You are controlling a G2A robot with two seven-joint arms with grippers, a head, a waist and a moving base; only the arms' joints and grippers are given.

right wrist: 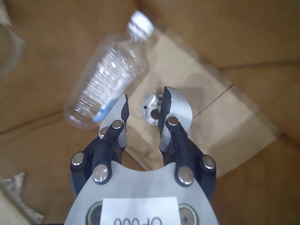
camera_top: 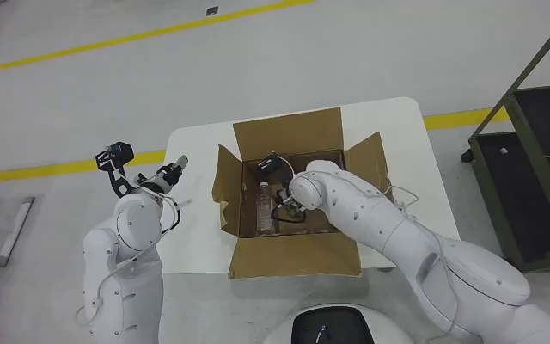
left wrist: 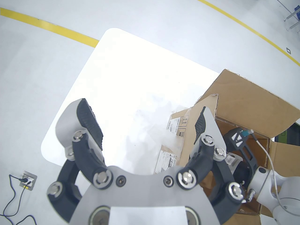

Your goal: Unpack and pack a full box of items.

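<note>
Right gripper (right wrist: 145, 92) down inside the open box (camera_top: 288, 133), bottle (right wrist: 107, 80) just to its left; left gripper (left wrist: 143, 105) empty over the table (camera_top: 196, 225)
Box sits mid-table with its flaps folded outward. The clear plastic bottle, white cap on, lies on its side on the box floor along the left wall. Right gripper: fingers a narrow gap apart, nothing clamped. The bottle's base end lies just beside one fingertip; contact cannot be told. A small round metal disc (right wrist: 151, 110) lies on the box floor, seen in the gap between the fingertips; one finger overlaps its edge, and whether it touches cannot be told. Left gripper: fingers spread wide, holding nothing, above the left part of the table, left of the box and apart from it
</note>
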